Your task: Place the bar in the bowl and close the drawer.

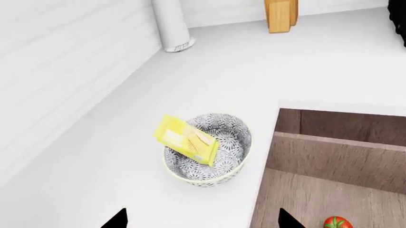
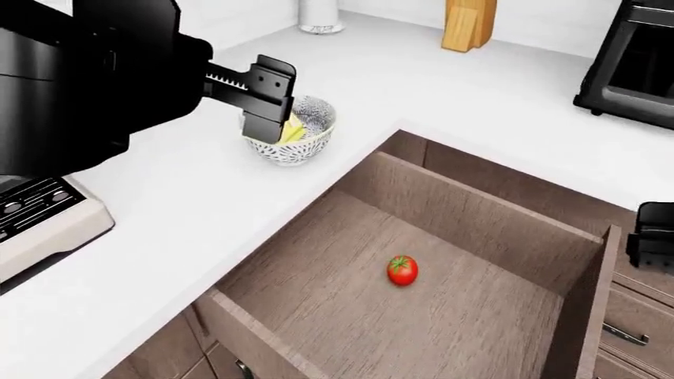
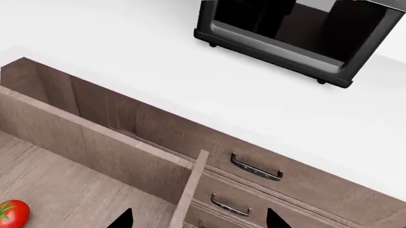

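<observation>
The yellow bar lies tilted in the speckled bowl, one end propped on the rim. The bowl stands on the white counter beside the drawer, which is pulled wide open. My left gripper hangs open above the counter on the near side of the bowl, nothing between its fingers. In the head view that gripper partly covers the bowl and bar. My right gripper is open and empty above the right side wall of the drawer; it shows at the right edge.
A red tomato lies on the drawer floor. A black toaster oven stands at the back right of the counter, a wooden block and a white canister at the back. Narrow drawers with dark handles sit to the right.
</observation>
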Tool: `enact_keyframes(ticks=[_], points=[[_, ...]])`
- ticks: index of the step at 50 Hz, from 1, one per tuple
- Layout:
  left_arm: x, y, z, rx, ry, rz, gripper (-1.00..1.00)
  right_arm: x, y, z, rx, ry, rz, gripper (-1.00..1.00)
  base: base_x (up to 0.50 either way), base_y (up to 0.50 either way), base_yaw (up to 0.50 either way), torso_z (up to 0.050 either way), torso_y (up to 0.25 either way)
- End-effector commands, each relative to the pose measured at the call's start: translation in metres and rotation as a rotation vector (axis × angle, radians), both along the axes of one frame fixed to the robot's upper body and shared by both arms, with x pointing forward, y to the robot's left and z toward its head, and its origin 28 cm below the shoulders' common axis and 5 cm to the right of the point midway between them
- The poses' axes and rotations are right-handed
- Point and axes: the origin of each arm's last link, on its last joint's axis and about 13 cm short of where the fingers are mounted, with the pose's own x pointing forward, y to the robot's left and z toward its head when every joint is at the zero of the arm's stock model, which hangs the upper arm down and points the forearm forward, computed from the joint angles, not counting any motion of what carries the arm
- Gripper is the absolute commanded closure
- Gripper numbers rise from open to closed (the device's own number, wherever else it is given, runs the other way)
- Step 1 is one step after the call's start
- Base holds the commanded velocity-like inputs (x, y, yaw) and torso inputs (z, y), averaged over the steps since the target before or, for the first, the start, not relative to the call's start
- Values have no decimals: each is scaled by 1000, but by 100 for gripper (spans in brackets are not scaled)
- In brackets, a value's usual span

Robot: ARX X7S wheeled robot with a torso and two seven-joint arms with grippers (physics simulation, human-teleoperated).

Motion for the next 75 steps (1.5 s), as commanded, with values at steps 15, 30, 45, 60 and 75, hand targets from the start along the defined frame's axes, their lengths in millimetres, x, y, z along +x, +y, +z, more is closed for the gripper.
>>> enact_keyframes(ticks=[15,30,45,60,75], points=[[1,-2,-4,5,8,-10,-100,6,-22,-45,42,51,-170,-100,0,0,0,0,0],[3,-3,-6,8,16,-5,-100,1,-35,-94,123,138,-168,-100,0,0,0,0,0],[4,-3,-9,8,25,-7,-100,-17,-62,-142,346,153,-177,-100,0,0,0,0,0],[6,-5,-11,10,32,-9,-100,-39,-90,-168,481,157,-121,-100,0,0,0,0,0],[7,-5,-13,13,36,-8,-100,-43,-90,-170,609,161,68,-100,0,0,0,0,0]])
